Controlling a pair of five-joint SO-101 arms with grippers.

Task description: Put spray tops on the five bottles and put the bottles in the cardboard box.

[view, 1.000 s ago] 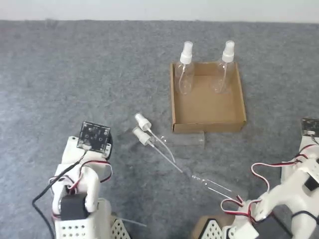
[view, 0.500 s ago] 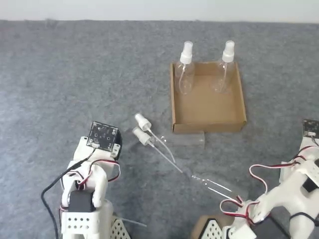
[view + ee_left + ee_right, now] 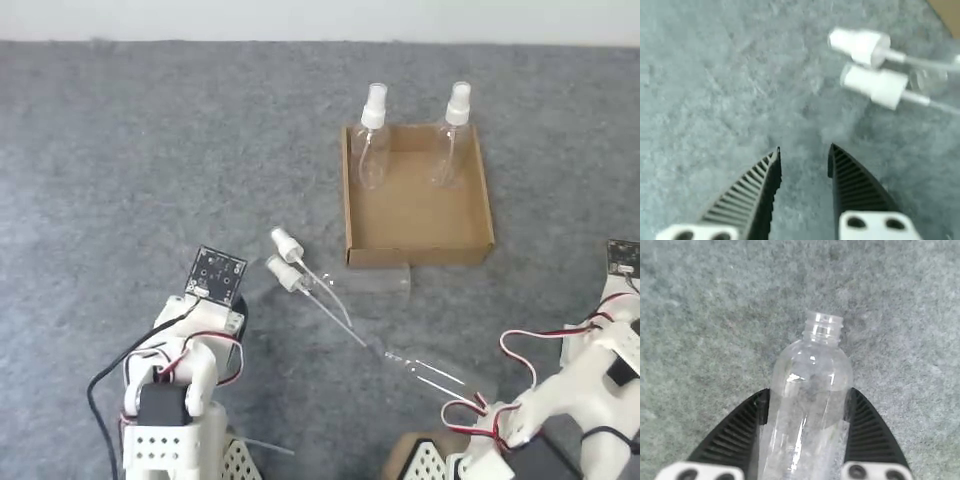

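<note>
Two loose white spray tops (image 3: 285, 258) lie on the grey carpet, their thin tubes trailing towards the front right. My left gripper (image 3: 805, 149) hovers open just short of them; the nearer spray top (image 3: 875, 86) and the farther one (image 3: 860, 45) lie ahead of its fingertips. My right gripper (image 3: 807, 391) is shut on a clear capless bottle (image 3: 812, 370), one finger pressed on each side, neck pointing away. That bottle (image 3: 435, 372) lies at the front right. Another clear bottle (image 3: 375, 280) lies against the cardboard box (image 3: 420, 250). Two capped bottles (image 3: 372, 150) (image 3: 447, 145) stand inside the box.
The left arm (image 3: 175, 380) stands at the front left and the right arm (image 3: 575, 400) at the front right, with red and white cables on both. Bare grey carpet (image 3: 150, 150) stretches to the left of the box and behind it.
The left arm has swung right and forward, bringing its wrist closer to the two spray tops. The right arm and the bottles have not moved.
</note>
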